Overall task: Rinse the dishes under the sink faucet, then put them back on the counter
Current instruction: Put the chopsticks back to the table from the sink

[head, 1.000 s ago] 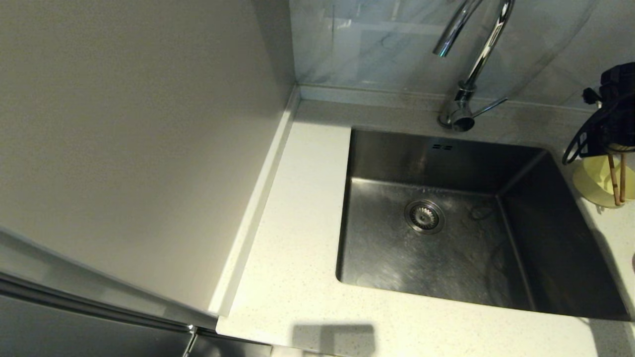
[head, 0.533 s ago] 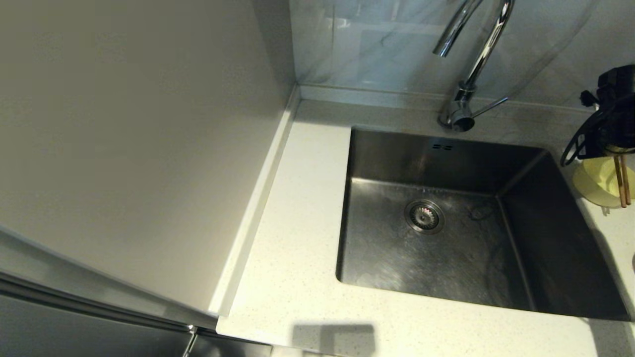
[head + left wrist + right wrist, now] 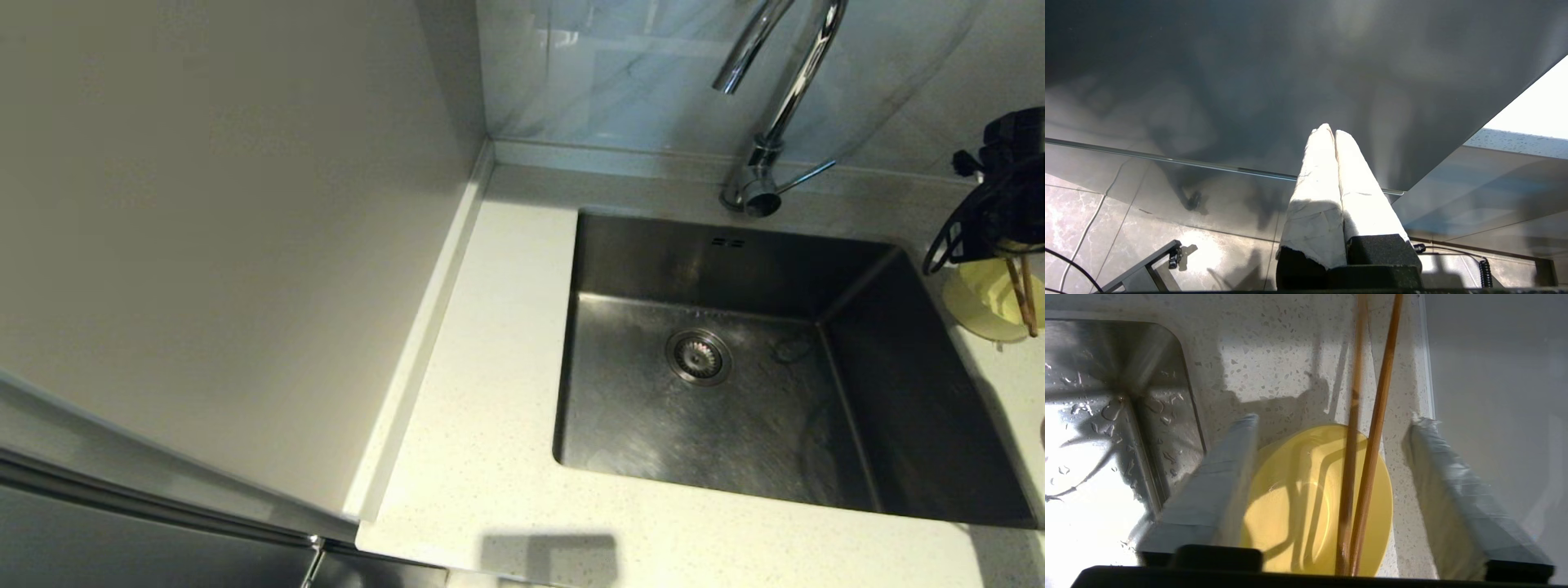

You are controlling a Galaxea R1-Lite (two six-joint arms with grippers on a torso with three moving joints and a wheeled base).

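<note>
The right hand (image 3: pixel 1331 428) hangs over the counter (image 3: pixel 490 392) just to the right of the sink (image 3: pixel 735 367), its 2 padded fingers (image 3: pixel 1216 490) spread wide and gripping nothing. Between them, below, sits the pale-yellow bowl (image 3: pixel 1298 506), upright on the speckled stone close to the basin's rim. The 2 brown chopsticks (image 3: pixel 1372 437) lean side by side in the bowl, their upper ends rising between the open fingers; neither finger touches them. In the head view the bowl (image 3: pixel 984 306) shows at the right border under the black wrist, with the chopsticks (image 3: pixel 1024 298) leaning in it. The sink holds only water drops around the round drain (image 3: pixel 698 356). The chrome faucet (image 3: pixel 775 106) stands behind the basin, its spout over it. The left hand (image 3: pixel 1333 134) is parked low beside a dark cabinet front, its white-wrapped fingers pressed together with nothing between them.
</note>
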